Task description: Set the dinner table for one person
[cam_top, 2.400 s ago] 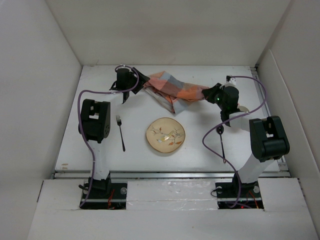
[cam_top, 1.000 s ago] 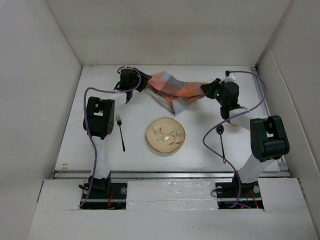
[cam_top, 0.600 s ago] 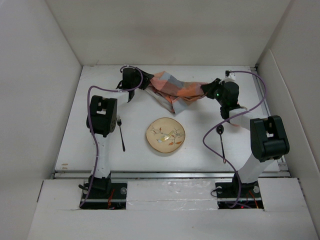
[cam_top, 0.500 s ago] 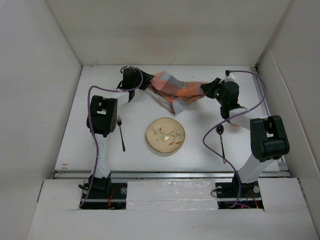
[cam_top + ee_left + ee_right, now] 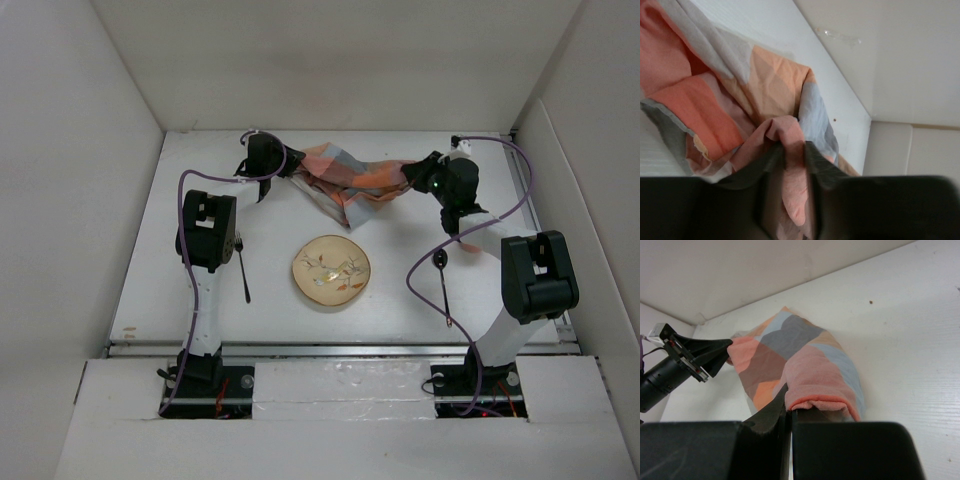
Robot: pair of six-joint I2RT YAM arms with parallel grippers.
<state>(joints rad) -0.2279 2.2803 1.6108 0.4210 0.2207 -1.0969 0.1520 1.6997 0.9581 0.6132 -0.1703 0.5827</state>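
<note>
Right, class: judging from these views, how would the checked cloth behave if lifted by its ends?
Probably floppy: the checked cloth lies rumpled and bunches where the left gripper pinches it. Likely light: only a thin fold sits in the right gripper. Its middle would probably sag.

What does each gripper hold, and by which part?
The checked cloth: left gripper pinches a fold at its left end, right gripper its right-end edge.

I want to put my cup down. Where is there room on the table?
Bare table shows between the fork and plate, between the plate and spoon, and along the near edge below the plate. The far side is crowded: the cloth stretches there, pinched by the left gripper and right gripper.
</note>
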